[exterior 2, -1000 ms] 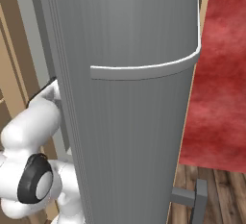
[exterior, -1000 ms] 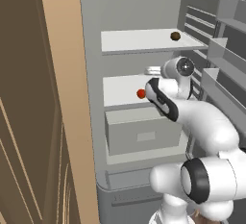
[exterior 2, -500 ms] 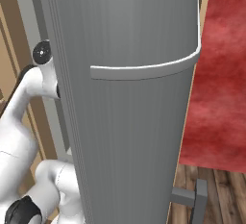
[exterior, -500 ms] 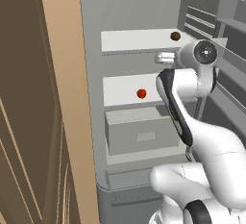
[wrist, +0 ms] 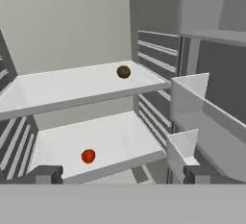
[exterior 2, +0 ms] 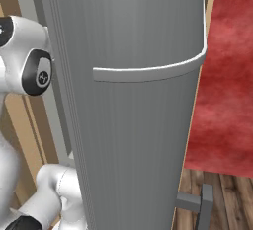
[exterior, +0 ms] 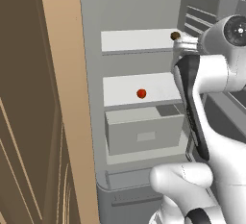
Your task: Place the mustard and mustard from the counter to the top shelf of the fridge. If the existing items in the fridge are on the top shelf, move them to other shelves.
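The fridge (exterior: 96, 16) stands open in front of me. On its top shelf (wrist: 62, 91) a small dark brown lump (wrist: 123, 71) lies near the right end, also seen as the lump (exterior: 175, 35) beside my raised hand. An orange-red ball (wrist: 88, 156) rests on the second shelf (wrist: 120, 141); the left base view has this ball (exterior: 141, 93) too. My gripper (wrist: 121, 175) is open and empty, level with the top shelf's front edge and short of it. The mustards and the counter are out of view.
A pale grey drawer box (exterior: 144, 129) sits under the second shelf. The racked door (wrist: 206, 117) stands close on the right of my hand. The door's grey outer face (exterior 2: 143, 125) with its curved handle (exterior 2: 148, 72) blocks the right base view. A tan cabinet side (exterior: 62, 98) borders the fridge on the left.
My arm has risen from the second shelf's height to the top shelf's height, toward the brown lump. The jaws stay open. The ball and the lump have not moved.
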